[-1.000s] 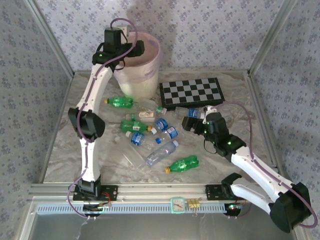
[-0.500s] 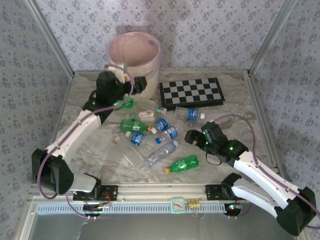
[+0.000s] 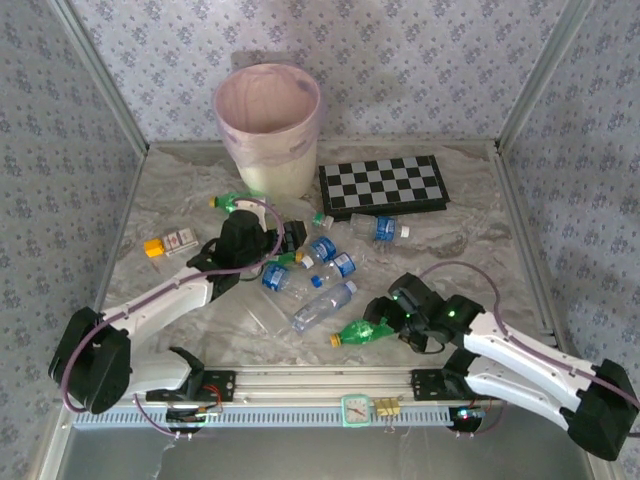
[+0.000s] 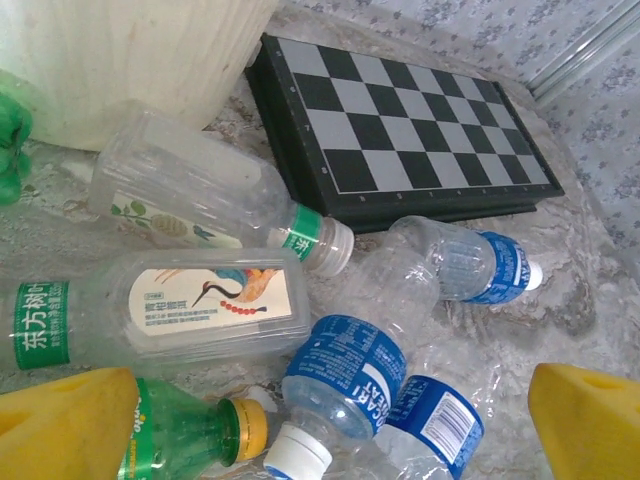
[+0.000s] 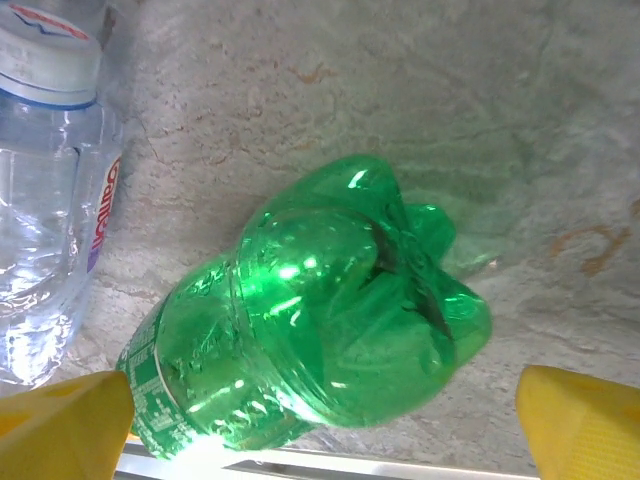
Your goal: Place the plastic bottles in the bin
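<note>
Hanging low over the marbled table (image 4: 600, 260), the left pincer (image 4: 322, 432) is seen released, its yellow fingers (image 4: 60, 425) spread wide and nothing clasped. Between those fingers a green bottle with a yellow cap (image 4: 185, 437) and a blue-labelled clear bottle (image 4: 345, 372) are found lying on their sides, with a second blue-labelled bottle (image 4: 432, 420) crowded against them. Just ahead of the pincer a flat clear bottle bearing a crane picture (image 4: 200, 305) is laid, and beyond it a clear bottle with a green-and-white cap (image 4: 200, 190). Ahead and to the right a white-capped bottle with a blue label (image 4: 470, 265) is seen. Farther ahead the black-and-white chessboard (image 4: 400, 130) is set flat. Ahead and to the far left the cream wall of the bin (image 4: 120, 50) is seen standing on the table. In the view from above its pinkish liner is seen folded over the rim. A clear bottle with a yellow cap and a pale label is left behind this pincer, near the table's left edge.

The right pincer (image 5: 320, 425) is likewise released. Its fingers are held wide on either side of a crumpled green bottle (image 5: 320, 310), which is lying on the table and is not gripped. To that pincer's left a clear bottle with a pale cap (image 5: 40, 200) is laid alongside. The bin is stood well beyond this pincer, past the scattered bottles.
</note>
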Robot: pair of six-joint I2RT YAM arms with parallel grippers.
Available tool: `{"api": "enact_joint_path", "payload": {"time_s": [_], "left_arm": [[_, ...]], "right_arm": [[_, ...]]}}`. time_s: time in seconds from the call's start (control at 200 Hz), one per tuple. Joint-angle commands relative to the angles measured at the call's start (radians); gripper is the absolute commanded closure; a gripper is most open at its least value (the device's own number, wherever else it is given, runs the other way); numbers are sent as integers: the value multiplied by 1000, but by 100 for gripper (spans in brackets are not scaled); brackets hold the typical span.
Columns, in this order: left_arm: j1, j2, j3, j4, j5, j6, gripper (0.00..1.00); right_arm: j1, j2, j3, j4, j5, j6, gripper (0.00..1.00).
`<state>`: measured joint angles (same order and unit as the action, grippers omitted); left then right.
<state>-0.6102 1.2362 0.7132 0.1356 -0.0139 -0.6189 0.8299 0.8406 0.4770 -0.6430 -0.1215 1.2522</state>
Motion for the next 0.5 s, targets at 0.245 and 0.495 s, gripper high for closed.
{"api": "enact_joint_path", "payload": {"time_s": [0.245,0.495], "left_arm": [[-7,23,7,63,-4,-15,0],[-8,3,-18,43,-25,-24,0]], "right_arm": [[-11,124,-21,239,-20,71,0],[-23,235,-12,283,2,87,10]]}}
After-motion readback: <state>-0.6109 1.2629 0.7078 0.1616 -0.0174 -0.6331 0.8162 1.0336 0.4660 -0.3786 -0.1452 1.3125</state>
